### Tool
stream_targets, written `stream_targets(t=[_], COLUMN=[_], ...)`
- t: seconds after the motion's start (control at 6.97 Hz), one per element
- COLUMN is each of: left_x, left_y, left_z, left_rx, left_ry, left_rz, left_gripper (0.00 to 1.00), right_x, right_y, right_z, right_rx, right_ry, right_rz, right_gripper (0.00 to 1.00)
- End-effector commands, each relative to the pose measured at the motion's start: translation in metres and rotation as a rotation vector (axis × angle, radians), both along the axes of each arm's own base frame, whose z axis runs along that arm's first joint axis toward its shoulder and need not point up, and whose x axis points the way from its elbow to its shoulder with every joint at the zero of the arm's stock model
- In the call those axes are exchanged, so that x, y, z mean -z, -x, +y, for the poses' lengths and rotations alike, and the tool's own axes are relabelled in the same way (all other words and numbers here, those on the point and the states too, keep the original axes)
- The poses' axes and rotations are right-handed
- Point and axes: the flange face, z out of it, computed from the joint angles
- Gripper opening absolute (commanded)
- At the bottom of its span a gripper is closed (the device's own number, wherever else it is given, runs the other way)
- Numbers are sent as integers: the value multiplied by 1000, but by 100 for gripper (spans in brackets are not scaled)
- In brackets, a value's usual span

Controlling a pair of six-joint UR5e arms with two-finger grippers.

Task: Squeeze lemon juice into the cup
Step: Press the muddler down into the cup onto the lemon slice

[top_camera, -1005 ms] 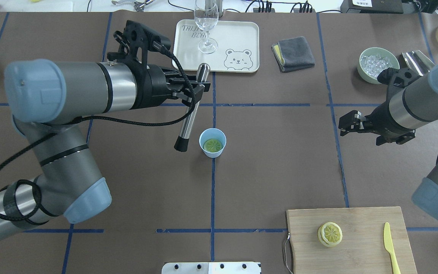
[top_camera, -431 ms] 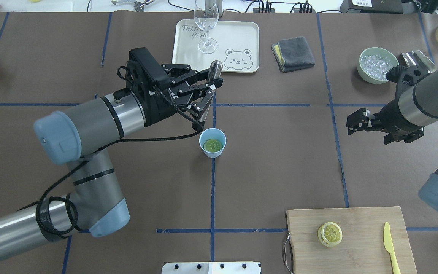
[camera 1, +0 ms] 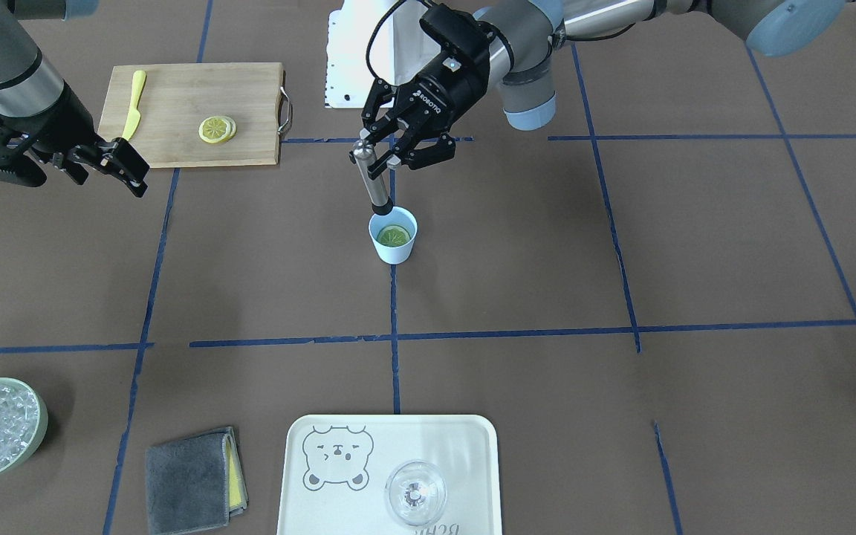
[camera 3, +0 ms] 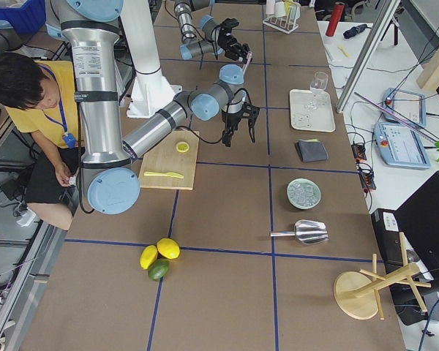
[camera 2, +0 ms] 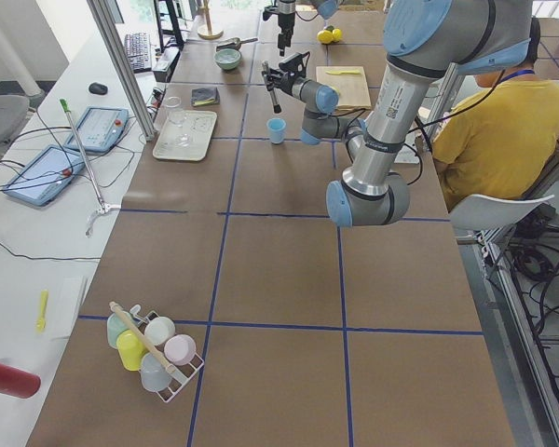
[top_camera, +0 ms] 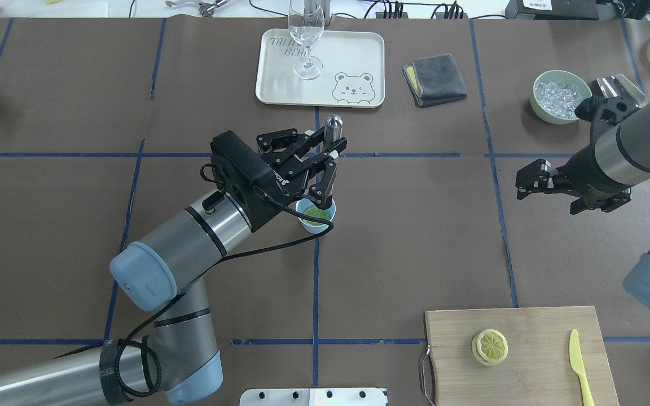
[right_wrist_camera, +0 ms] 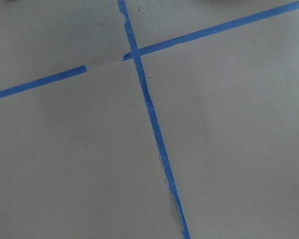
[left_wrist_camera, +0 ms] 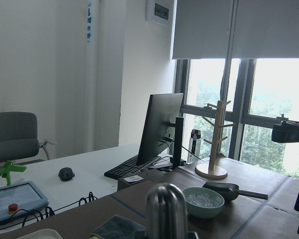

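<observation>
1. Left arm (top_camera: 201, 231) — its jaws are pinched on a steel pestle (top_camera: 333, 128), gripping the shaft a little below the rounded top. The pestle stands steeply, slightly tilted, with its black tip down.
2. The black tip hangs over the mouth of the cup (camera 1: 392, 254). We cannot tell whether it touches anything inside.
3. The cup stands upright on a blue tape line near the middle of the counter (top_camera: 415, 254), apart from all other items.
4. The lemon (camera 1: 394, 236) lies flat inside the cup, cut face up, and looks greenish in the shade of the walls.
5. Right arm (top_camera: 613, 152) — its jaws are spread with nothing between them. They hang above bare counter, well apart from the cup. Its wrist view shows only the counter surface and crossing tape lines.
6. Other items noted:
   - a cutting board (top_camera: 539, 327) at the near right, carrying a stack of lemon slices (top_camera: 490, 347) and a yellow knife (top_camera: 580, 366), the two apart from each other;
   - a tray (top_camera: 359, 56) at the far edge with a stemmed glass (top_camera: 306, 39) standing on it;
   - a folded grey cloth (top_camera: 435, 79) beside the tray;
   - a green bowl (top_camera: 539, 110) of ice at the far right.
</observation>
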Motion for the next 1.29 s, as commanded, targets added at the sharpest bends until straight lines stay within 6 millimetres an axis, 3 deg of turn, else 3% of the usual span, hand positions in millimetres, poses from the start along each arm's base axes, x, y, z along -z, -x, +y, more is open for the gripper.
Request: stream_targets(t=[0.0, 0.43, 1.15], left_x=[-9, -18, -43], left_y=[-9, -14, -44], left_z=[0, -5, -11], left_rx=[9, 14, 7], left_ry=[9, 10, 35], left_rz=[-18, -25, -95], left_gripper=[0, 0, 0], right_x=[0, 1, 0], right_y=[0, 0, 0], right_z=[0, 0, 0], right_rx=[0, 0, -2], right_ry=[1, 0, 1], right_rz=[0, -1, 0], right_gripper=[100, 100, 100])
